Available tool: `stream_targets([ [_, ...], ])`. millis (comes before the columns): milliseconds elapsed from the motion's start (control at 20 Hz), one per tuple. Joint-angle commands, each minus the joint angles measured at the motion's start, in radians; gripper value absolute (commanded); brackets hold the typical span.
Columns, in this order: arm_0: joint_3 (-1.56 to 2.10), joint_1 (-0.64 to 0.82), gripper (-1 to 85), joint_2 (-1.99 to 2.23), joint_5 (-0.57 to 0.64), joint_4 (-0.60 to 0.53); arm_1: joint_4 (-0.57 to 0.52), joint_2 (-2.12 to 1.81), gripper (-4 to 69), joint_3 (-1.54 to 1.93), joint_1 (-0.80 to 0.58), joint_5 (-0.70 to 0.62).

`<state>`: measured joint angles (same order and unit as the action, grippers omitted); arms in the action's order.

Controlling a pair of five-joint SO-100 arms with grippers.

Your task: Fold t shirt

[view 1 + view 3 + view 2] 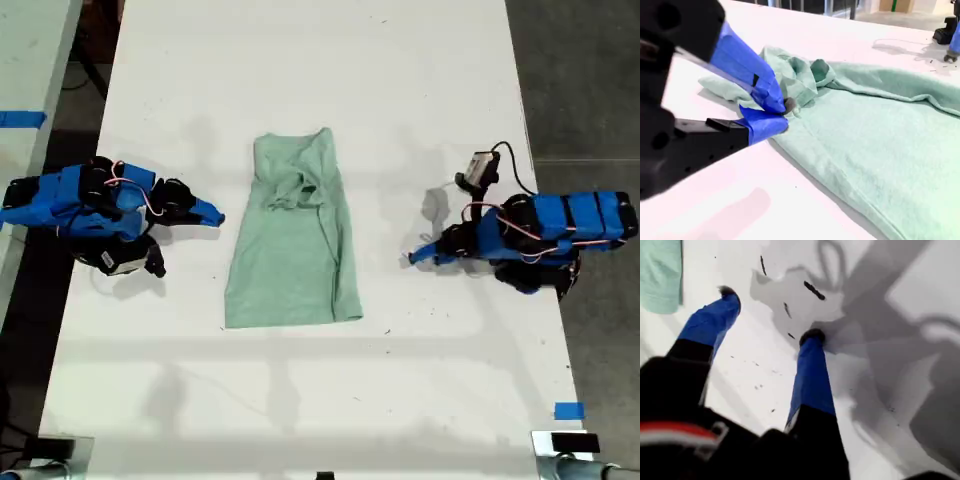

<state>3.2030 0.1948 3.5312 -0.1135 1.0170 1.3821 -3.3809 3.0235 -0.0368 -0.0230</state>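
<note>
The pale mint-green t shirt (290, 255) lies flat in the middle of the white table (400, 90), its bunched neck end toward the far side. My second gripper (215, 215) is at the exterior view's left, pointing at the shirt a short gap from its edge. In the second wrist view this gripper (784, 114) is shut beside the wrinkled neck of the t shirt (880, 130), with no cloth seen between the jaws. My first gripper (412, 258) is at the exterior view's right, apart from the shirt. It (771, 312) stands open over bare table, and only a corner of the t shirt (660, 275) shows there.
A strip of blue tape (568, 410) marks the table's near corner at the exterior view's right. Another table with blue tape (22, 119) stands past a dark gap at the exterior view's left. Dark floor (580, 90) borders the table at the exterior view's right.
</note>
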Motion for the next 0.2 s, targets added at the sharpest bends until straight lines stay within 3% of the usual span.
stream_targets([
  [0, 0.015, -0.003, 0.7, 0.002, 0.000, 0.003, 0.006, -0.097, 28.2, 0.061, -0.011, -0.026],
  [150, 0.015, -0.003, 0.7, 0.002, 0.000, 0.003, 0.008, -0.084, 23.5, 0.061, -0.012, -0.057],
])
